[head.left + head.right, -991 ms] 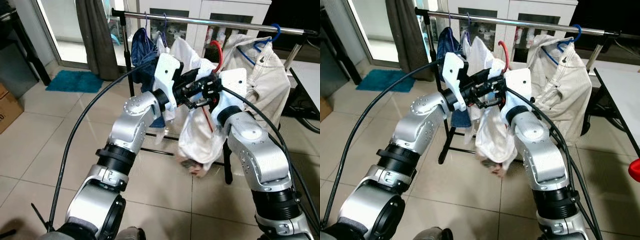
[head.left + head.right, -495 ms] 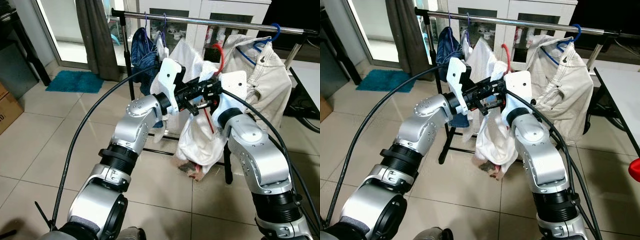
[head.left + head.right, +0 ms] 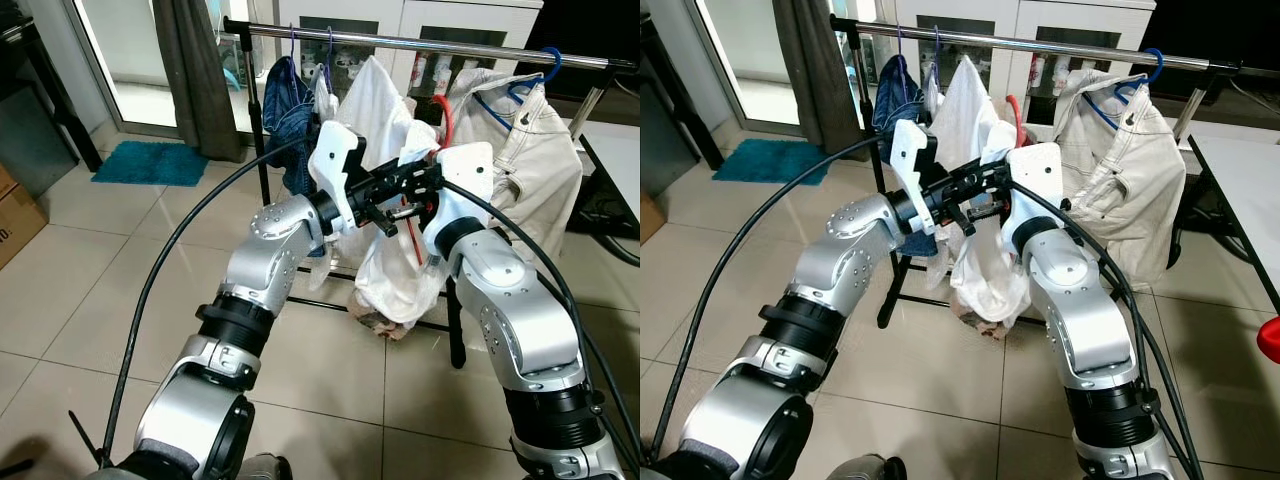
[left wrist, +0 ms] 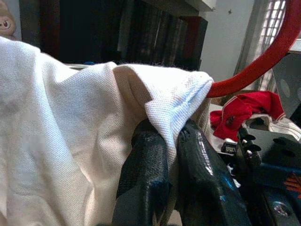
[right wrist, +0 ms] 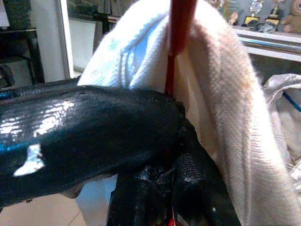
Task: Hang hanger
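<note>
A white shirt (image 3: 385, 110) hangs on a red hanger (image 3: 443, 105) just below the metal rail (image 3: 420, 42) of the clothes rack. My left gripper (image 3: 392, 198) is shut, pinching a fold of the shirt near the collar; the left wrist view has the fold (image 4: 174, 101) between its fingertips (image 4: 146, 141), with the red hook (image 4: 263, 61) curving beside it. My right gripper (image 3: 425, 178) is shut on the hanger's red stem (image 5: 178, 28), which runs down between its fingers (image 5: 188, 174). The shirt's lower part droops toward the floor behind my arms.
On the rail hang a cream jacket (image 3: 530, 140) on a blue hanger (image 3: 545, 65) to the right and blue clothes (image 3: 290, 110) to the left. A dark curtain (image 3: 195, 70), a teal mat (image 3: 150, 162) and a cardboard box (image 3: 15, 215) lie left. A black cable (image 3: 170, 260) arcs over my left arm.
Both grippers have kept hold of the shirt and red hanger, staying at about the same height. The shirt's top now stands higher and its bottom has risen a little.
</note>
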Motion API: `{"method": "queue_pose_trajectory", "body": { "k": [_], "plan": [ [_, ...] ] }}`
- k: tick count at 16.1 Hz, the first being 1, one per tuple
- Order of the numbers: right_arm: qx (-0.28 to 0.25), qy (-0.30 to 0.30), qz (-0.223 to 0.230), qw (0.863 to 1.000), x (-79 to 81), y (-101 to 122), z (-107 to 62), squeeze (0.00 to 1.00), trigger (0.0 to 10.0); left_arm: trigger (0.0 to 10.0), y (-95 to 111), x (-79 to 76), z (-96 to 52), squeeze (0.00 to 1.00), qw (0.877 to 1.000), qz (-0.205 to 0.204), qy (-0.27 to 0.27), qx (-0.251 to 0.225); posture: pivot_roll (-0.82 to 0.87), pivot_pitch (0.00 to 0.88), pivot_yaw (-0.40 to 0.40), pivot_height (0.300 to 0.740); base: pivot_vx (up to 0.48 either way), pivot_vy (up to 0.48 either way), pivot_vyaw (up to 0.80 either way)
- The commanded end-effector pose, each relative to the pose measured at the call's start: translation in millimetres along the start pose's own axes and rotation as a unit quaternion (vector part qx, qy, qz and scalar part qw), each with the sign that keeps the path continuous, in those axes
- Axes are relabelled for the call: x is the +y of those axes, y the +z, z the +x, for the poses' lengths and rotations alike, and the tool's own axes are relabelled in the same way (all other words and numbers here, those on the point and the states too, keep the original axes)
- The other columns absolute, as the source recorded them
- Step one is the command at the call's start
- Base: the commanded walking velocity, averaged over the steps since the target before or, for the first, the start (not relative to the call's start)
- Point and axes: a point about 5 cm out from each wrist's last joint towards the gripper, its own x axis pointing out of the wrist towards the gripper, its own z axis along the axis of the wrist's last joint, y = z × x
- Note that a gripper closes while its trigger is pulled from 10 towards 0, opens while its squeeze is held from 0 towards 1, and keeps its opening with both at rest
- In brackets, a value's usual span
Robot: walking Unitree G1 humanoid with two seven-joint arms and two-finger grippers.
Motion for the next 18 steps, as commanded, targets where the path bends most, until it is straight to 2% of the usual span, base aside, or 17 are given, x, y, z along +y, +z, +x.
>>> {"method": "queue_pose_trajectory", "body": {
  "k": [1, 3, 7, 8, 9, 10, 14, 15, 17, 18],
  "plan": [
    [-0.005, 0.004, -0.004, 1.0, 0.5, 2.3, -2.6, 0.0, 10.0, 0.0, 7.1, 6.4, -5.7, 0.0, 1.0, 0.02, 0.012, -0.003, -0.01, 0.0, 0.025, 0.74, 0.0, 0.0, 0.0],
    [-0.004, 0.011, -0.006, 1.0, -0.9, 2.7, -2.2, 0.0, 10.0, 0.0, 4.2, 12.3, -13.8, 0.0, 0.999, 0.045, 0.018, 0.019, -0.01, 0.0, 0.019, 0.74, 0.0, 0.0, 0.0],
    [-0.009, 0.035, -0.01, 0.999, -3.9, 5.0, -3.8, 0.0, 10.0, 0.0, 8.4, 18.5, -27.6, 0.0, 0.998, 0.053, -0.014, 0.041, -0.01, 0.0, 0.016, 0.74, 0.0, 0.0, 0.0],
    [-0.009, 0.036, -0.01, 0.999, -4.6, 5.2, -4.0, 0.0, 10.0, 10.0, 8.2, 21.7, -28.6, 0.0, 0.996, 0.072, 0.005, 0.05, -0.01, 0.0, 0.017, 0.74, 0.0, 0.0, 0.0],
    [-0.009, 0.036, -0.01, 0.999, -4.9, 5.2, -4.0, 0.0, 10.0, 10.0, 8.5, 22.8, -28.5, 0.0, 0.996, 0.076, 0.012, 0.049, -0.01, 0.0, 0.017, 0.74, 0.0, 0.0, 0.0],
    [-0.009, 0.035, -0.01, 0.999, -5.0, 5.4, -3.8, 0.0, 10.0, 10.0, 9.4, 23.6, -27.9, 1.0, 0.997, 0.065, 0.018, 0.039, -0.01, 0.0, 0.018, 0.74, 0.0, 0.0, 0.0],
    [-0.009, 0.036, -0.006, 0.999, -4.7, 5.8, -3.3, 0.0, 10.0, 10.0, 7.7, 22.3, -27.7, 1.0, 0.997, 0.065, 0.026, 0.035, -0.01, 0.0, 0.022, 0.74, 0.0, 0.0, 0.0],
    [-0.009, 0.035, -0.006, 0.999, -4.7, 5.9, -3.5, 0.0, 10.0, 10.0, 7.2, 22.9, -28.9, 0.0, 0.997, 0.059, 0.03, 0.035, -0.01, 0.0, 0.024, 0.74, 0.0, 0.0, 0.0],
    [-0.008, 0.032, -0.004, 0.999, -5.9, 5.3, -3.9, 0.0, 10.0, 9.9, 6.1, 23.7, -31.8, 0.0, 0.997, 0.059, 0.031, 0.036, -0.01, 0.0, 0.025, 0.74, 0.0, 0.0, 0.0],
    [-0.007, 0.031, -0.004, 0.999, -6.1, 4.8, -4.0, 0.0, 10.0, 3.2, 6.0, 23.4, -32.6, 0.0, 0.997, 0.059, 0.031, 0.035, -0.01, 0.0, 0.027, 0.74, 0.0, 0.0, 0.0]
  ]
}}
